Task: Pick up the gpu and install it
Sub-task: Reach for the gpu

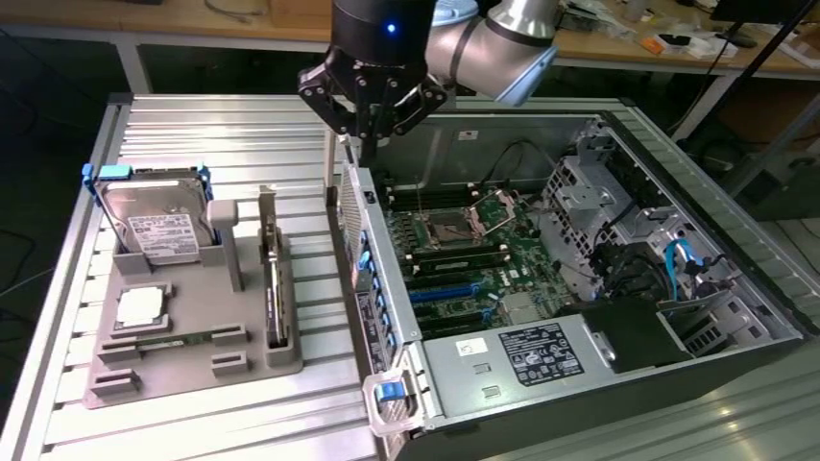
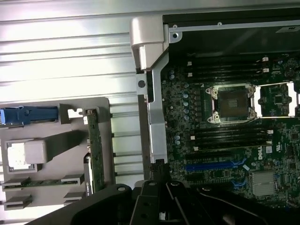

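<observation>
Gripper point(image 1: 368, 140) hangs with its fingers drawn tight together and nothing between them, poised over the far end of the open computer case's point(image 1: 717, 240) wall, the wall that faces the parts holder. In the wrist view the gripper point(image 2: 158, 172) sits just above that same metal edge, beside the motherboard point(image 2: 225, 140). The gpu point(image 1: 273, 288) stands on edge in a slot of the grey parts holder point(image 1: 192, 370), on the exterior view's left of the case and apart from the gripper; the wrist view shows the card's thin edge point(image 2: 92, 150). In the same holder sit the hard drive point(image 1: 160, 230) with its white label and the small square CPU chip point(image 1: 138, 305). Inside the case, the CPU socket point(image 1: 455, 229) and blue expansion slots point(image 1: 448, 288) lie bare on the motherboard. Holder and case rest on a slatted aluminium table point(image 1: 218, 125).
</observation>
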Tool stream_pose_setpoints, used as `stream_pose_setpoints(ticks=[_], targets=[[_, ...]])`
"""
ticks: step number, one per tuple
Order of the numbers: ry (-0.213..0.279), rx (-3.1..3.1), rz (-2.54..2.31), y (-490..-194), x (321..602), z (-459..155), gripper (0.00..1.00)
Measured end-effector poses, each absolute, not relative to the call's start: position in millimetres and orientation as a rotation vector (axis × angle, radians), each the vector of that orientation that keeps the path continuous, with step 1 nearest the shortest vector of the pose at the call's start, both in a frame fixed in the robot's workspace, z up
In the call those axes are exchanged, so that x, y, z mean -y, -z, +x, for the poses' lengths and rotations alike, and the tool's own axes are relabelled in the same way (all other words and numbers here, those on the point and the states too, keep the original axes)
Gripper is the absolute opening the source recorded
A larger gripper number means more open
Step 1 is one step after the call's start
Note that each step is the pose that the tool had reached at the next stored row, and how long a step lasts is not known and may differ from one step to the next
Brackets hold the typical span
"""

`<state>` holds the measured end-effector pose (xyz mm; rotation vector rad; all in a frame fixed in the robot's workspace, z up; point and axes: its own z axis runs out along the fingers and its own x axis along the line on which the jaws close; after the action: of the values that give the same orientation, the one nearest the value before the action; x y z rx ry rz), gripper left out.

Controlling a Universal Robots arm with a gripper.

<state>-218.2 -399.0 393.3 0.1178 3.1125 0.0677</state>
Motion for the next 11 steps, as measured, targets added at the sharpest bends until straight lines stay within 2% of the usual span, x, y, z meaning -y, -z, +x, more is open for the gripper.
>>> stream_pose_setpoints(ticks=[11], targets=[[-0.068, -3.112, 0.118, -393.3, 399.0, -246.2, 0.11]])
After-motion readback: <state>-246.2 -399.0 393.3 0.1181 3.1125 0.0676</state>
